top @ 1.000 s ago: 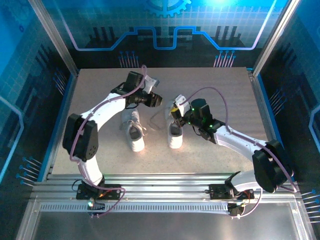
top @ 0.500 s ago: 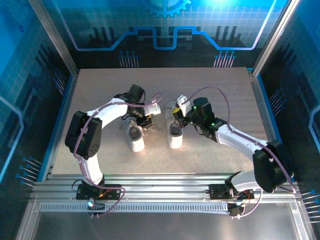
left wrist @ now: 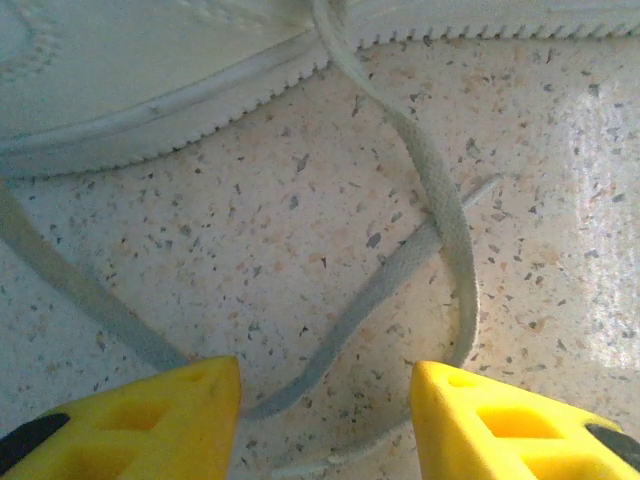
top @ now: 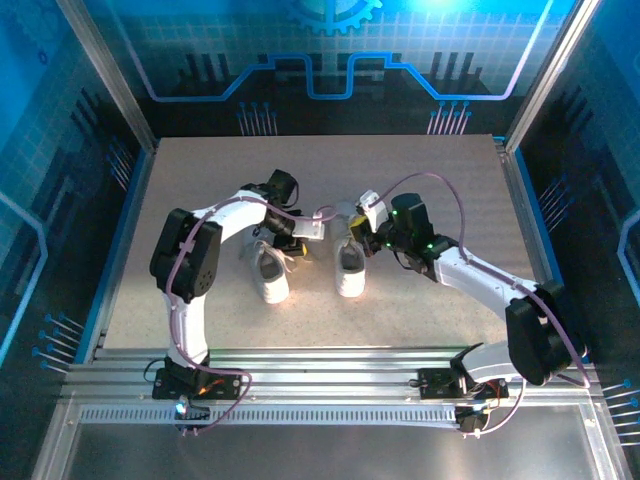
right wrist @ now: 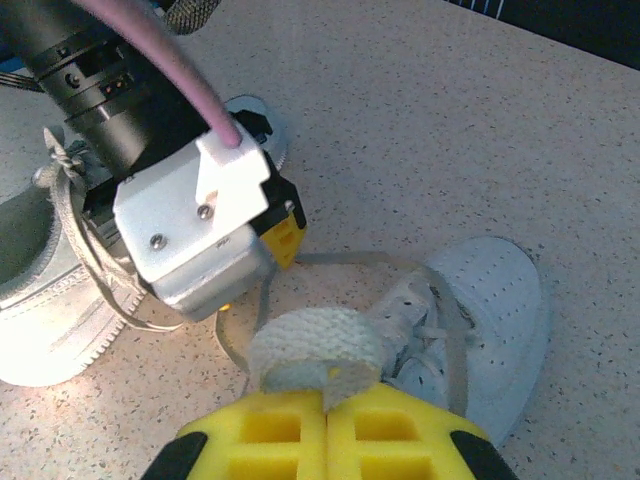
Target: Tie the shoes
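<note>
Left wrist: left gripper [left wrist: 325, 400] fingers apart astride the lace [left wrist: 440, 215]; I might close on nothing. Meanwhile the right gripper [right wrist: 327, 405] clamps, probably, a loop of shoelace.

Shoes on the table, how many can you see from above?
2. The left shoe lies on the table; the right shoe lies beside it across a gap. The left arm and right arm cover their far ends; a hidden third seems unlikely.
</note>
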